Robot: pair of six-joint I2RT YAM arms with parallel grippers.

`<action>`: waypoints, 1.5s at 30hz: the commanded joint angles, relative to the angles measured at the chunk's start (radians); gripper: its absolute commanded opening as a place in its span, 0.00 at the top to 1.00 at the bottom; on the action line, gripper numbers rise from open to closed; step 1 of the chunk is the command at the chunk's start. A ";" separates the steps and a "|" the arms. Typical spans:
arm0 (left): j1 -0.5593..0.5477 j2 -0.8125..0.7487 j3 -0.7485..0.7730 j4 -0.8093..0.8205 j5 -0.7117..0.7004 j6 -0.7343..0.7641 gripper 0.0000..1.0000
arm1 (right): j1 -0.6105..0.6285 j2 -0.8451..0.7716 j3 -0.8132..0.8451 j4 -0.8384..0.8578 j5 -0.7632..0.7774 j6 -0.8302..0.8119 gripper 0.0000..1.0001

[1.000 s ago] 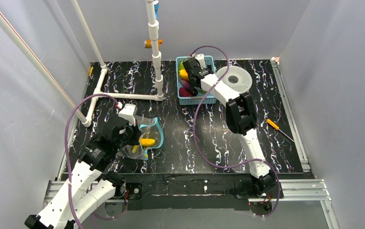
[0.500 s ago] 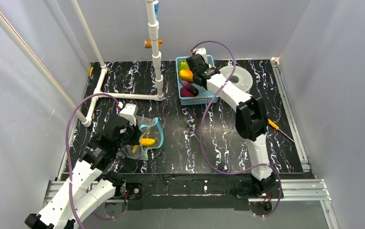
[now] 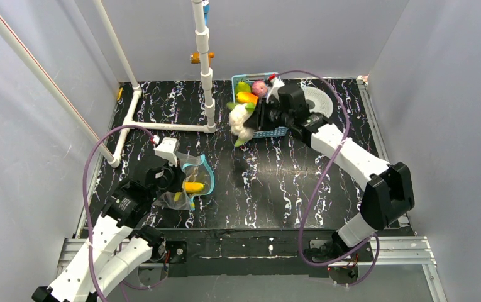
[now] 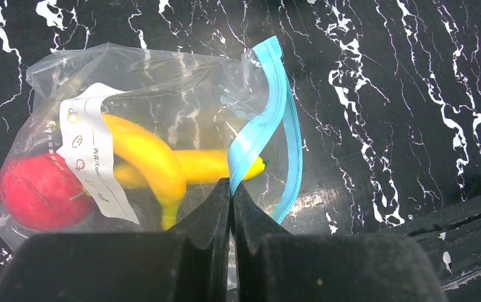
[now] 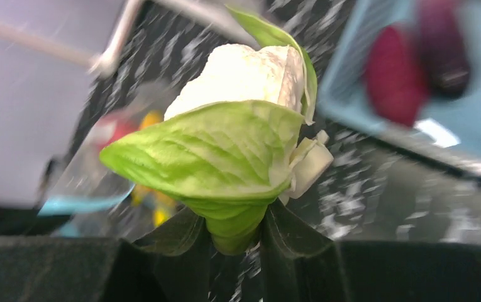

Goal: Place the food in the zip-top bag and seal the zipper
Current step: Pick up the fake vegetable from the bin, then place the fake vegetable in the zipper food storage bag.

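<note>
Between right fingers (image 5: 176,238), cauliflower (image 5: 237,82), pinched by green base

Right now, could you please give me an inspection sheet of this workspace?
Surface: black white-veined table; no spills seen.
Job's things: zip-top bag lies with its blue zipper unsealed, holding a banana and a red apple. The cauliflower is held up left of the blue basket, which holds more toy food.
Clutter: white tape roll; white pipe frame.
Grippers: left gripper shut on the bag's rim; right gripper shut on the cauliflower's base.
Cables: a purple cable loops from each arm; no snag seen.
Surroundings: plain grey walls; metal rails along the table's edges; orange fitting by the pipe.
</note>
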 commanded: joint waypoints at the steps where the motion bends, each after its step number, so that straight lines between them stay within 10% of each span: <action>1: -0.006 -0.018 0.010 -0.017 -0.008 -0.003 1.00 | 0.000 -0.039 -0.187 0.328 -0.642 0.214 0.97; 9: -0.005 -0.030 0.013 -0.020 0.003 -0.001 1.00 | 0.017 -0.080 -0.436 0.764 -0.966 0.532 0.99; 23: -0.005 -0.044 0.010 -0.016 0.012 -0.007 1.00 | 0.225 -0.079 -0.398 0.466 -0.720 0.385 0.99; 38: -0.006 -0.074 -0.012 0.032 0.107 0.009 1.00 | 0.257 0.282 -0.178 0.702 -0.738 0.630 0.99; 45: -0.007 -0.024 -0.008 0.038 0.171 0.017 1.00 | 0.282 0.293 -0.096 0.551 -0.651 0.529 0.98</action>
